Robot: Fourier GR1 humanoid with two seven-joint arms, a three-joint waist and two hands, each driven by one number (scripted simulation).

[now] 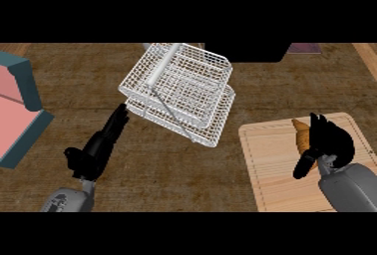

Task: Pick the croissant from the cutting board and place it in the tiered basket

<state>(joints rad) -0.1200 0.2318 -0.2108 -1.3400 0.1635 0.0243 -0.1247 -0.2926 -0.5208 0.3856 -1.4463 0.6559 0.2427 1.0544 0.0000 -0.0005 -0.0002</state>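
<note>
Two hands showing in the head view. We're seeing the right hand [333,142] sitting over the cutting board [276,164] at near right, fingers draped over the croissant [301,134] and the thumb [303,165] coming in from the left side; whether it's actually gripping the pastry, we can't tell. Croissant is lying on the board's far edge, its far tip poking out past the fingers. Left hand [95,149] is resting released at near left, fingers straight, pointing toward the white wire tiered basket [180,89], which is standing mid-counter, just a small gap from the board. Teal-and-pink object [18,112] is sitting at the far left edge.
</note>
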